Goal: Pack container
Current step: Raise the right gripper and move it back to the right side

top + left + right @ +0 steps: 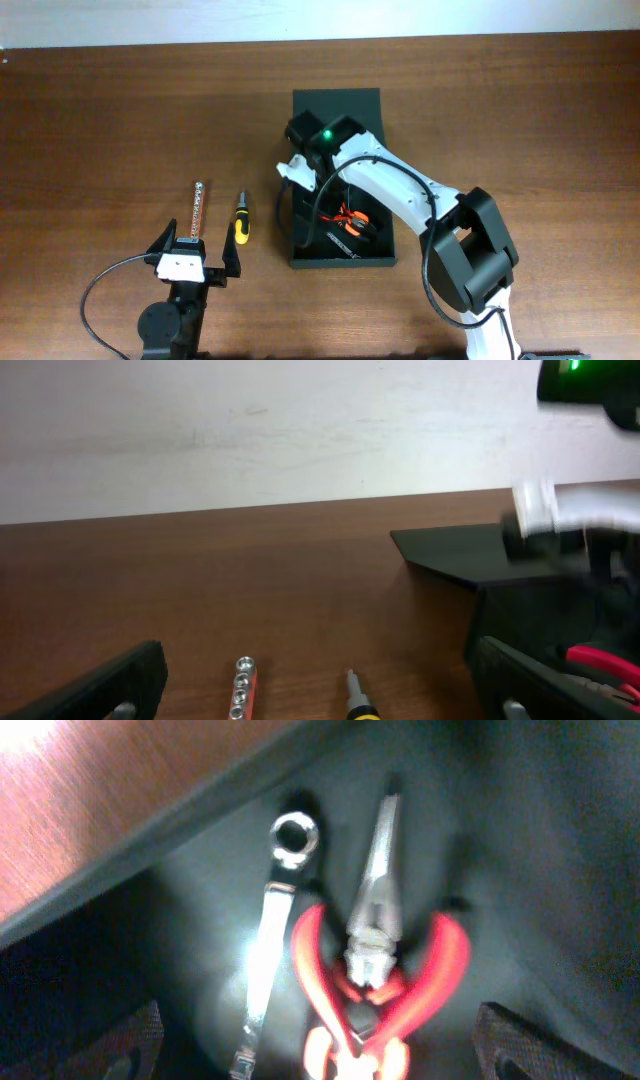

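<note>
The container (pixel 340 262) is a dark box in the middle of the table, with its flap lid (pixel 336 103) lying open at the far end. Red-handled pliers (pixel 350 220) lie inside it. In the right wrist view the pliers (pixel 375 950) lie beside a silver wrench (pixel 270 930) on the box floor (pixel 520 840). My right gripper (pixel 318 200) hangs over them, open and empty (pixel 320 1050). My left gripper (pixel 200 242) is open and empty at the front left, with its fingers wide apart (pixel 320 695).
An orange socket rail (pixel 198 208) and a yellow-and-black screwdriver (pixel 241 222) lie on the table just ahead of my left gripper. Both show in the left wrist view, the rail (pixel 244 685) left of the screwdriver (pixel 355 700). The container's wall (pixel 520 600) stands at the right.
</note>
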Tool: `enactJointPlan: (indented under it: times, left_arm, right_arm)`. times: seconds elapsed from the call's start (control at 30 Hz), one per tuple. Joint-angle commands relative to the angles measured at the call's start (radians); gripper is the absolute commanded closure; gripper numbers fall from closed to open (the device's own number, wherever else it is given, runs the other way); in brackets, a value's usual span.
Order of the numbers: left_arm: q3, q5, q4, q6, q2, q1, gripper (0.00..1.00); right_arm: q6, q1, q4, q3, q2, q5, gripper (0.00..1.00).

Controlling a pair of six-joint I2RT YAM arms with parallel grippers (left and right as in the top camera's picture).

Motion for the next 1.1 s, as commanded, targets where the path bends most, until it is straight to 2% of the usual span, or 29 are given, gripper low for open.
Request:
enactJointPlan:
  times: [0.0, 0.13, 0.3, 0.47, 0.6, 0.83, 1.07]
  left_arm:
    - [-0.006, -0.007, -0.003, 0.015, -0.008, 0.007, 0.01]
    - [-0.006, -0.007, -0.003, 0.015, -0.008, 0.007, 0.01]
    - [-0.006, -0.007, -0.003, 0.015, -0.008, 0.007, 0.01]
    - [-0.006, -0.007, -0.003, 0.015, -0.008, 0.007, 0.01]
    - [-0.006, -0.007, -0.003, 0.015, -0.008, 0.007, 0.01]
    - [-0.006, -0.007, -0.003, 0.015, -0.008, 0.007, 0.01]
    - [-0.006, -0.007, -0.003, 0.015, -0.008, 0.007, 0.01]
  right_arm:
    - [0.008, -0.002, -0.048, 0.149, 0.001, 0.150, 0.01]
    - [0.008, -0.019, -0.160, 0.348, 0.001, 0.278, 0.01]
    - [0.054, -0.082, -0.285, 0.595, -0.001, 0.297, 0.01]
    - [0.124, -0.218, -0.424, 0.842, -0.005, 0.336, 0.01]
    - [0.181, -0.363, -0.486, 0.966, -0.021, 0.341, 0.01]
    - [0.264, -0.676, -0.494, 0.995, -0.057, 0.341, 0.01]
    - [0.325, -0.872, -0.494, 0.941, -0.050, 0.288, 0.01]
